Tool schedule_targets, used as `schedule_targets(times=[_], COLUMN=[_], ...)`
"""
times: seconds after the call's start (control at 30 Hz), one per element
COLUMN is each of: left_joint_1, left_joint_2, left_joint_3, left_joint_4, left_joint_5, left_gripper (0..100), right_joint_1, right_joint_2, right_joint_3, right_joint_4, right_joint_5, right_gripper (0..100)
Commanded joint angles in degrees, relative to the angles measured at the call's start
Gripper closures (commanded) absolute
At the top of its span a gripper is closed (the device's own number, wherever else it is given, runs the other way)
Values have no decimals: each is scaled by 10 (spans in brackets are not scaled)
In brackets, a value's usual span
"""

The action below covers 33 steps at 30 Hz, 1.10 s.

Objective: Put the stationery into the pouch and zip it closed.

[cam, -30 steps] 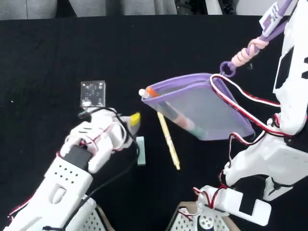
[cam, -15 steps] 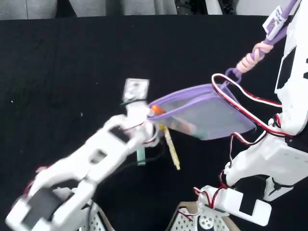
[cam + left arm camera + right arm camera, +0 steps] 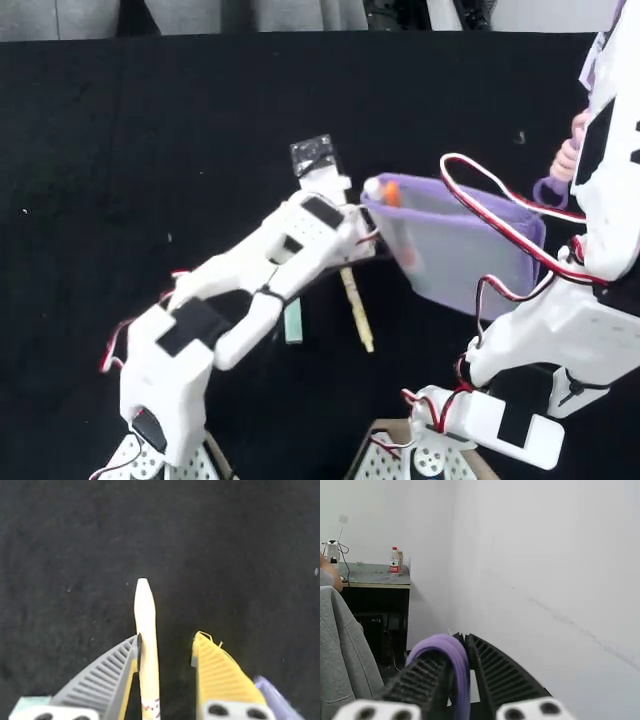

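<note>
A translucent purple pouch hangs tilted at the right, its mouth toward the left arm, with an orange-tipped marker inside. My right gripper is shut on the pouch's purple strap, held high above the table. A cream pencil lies on the black table just below the pouch's mouth. My left gripper is over the pencil's upper end, open, with the pencil between the fingers, against the grey finger and apart from the yellow one. A green eraser lies left of the pencil.
The right arm's white body and red-white cables stand close along the pouch's right side. A pink coiled cord hangs from the strap. The far and left parts of the black table are bare.
My left arm has swung from the left of the table across to the pouch's mouth and over the pencil. The pouch has shifted to the right.
</note>
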Motion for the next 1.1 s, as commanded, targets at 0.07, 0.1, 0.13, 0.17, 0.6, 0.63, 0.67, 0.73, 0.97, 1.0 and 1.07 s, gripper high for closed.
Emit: schedule_targets(times=[0.07,0.1,0.13,0.17,0.6,0.63,0.67,0.73,0.97,1.0,1.07], left_joint_1=[-7,-12,-19,-25,-17,-18,-18,-21,-23,-26,-33], left_joint_2=[40,44,47,46,46,46,46,46,72,81,97], left_joint_3=[-95,-100,-101,-104,-109,-106,-102,-98,-103,-108,-124], left_joint_4=[43,49,56,63,59,57,54,51,51,52,59], left_joint_5=[33,38,51,66,94,94,94,94,94,94,95], left_gripper=[823,823,823,823,823,823,823,827,889,878,864], right_joint_1=[4,4,4,4,4,4,4,4,4,4,4], right_joint_2=[-7,-7,-7,-7,-7,-7,-7,-7,-7,-7,-7], right_joint_3=[-5,-5,-5,-5,-5,-5,-5,-5,-17,-18,-18], right_joint_4=[4,4,4,4,16,16,16,14,17,16,16], right_joint_5=[4,4,4,4,3,3,3,3,3,3,3], right_gripper=[987,987,987,987,987,987,987,987,987,987,987])
